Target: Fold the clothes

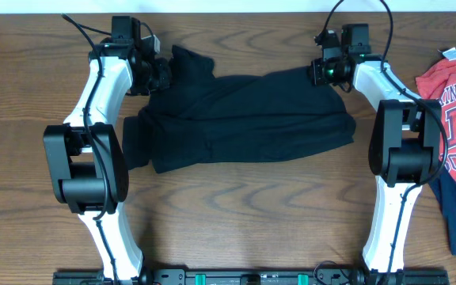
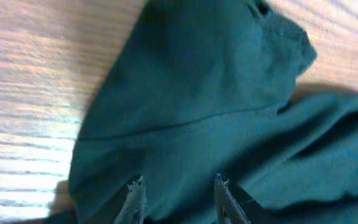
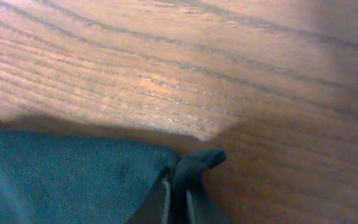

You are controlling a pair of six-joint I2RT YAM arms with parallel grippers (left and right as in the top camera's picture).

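Black T-shirt (image 1: 244, 119) | lies rumpled on table (image 1: 236, 222), upper centre of overhead frame | L gripper (image 2: 178, 182) at shirt's upper-left edge, 2 fingers part-way apart above cloth, not pinching | R gripper (image 3: 176, 186) at upper-right corner, fingers pressed together, pinching bunched cloth tip
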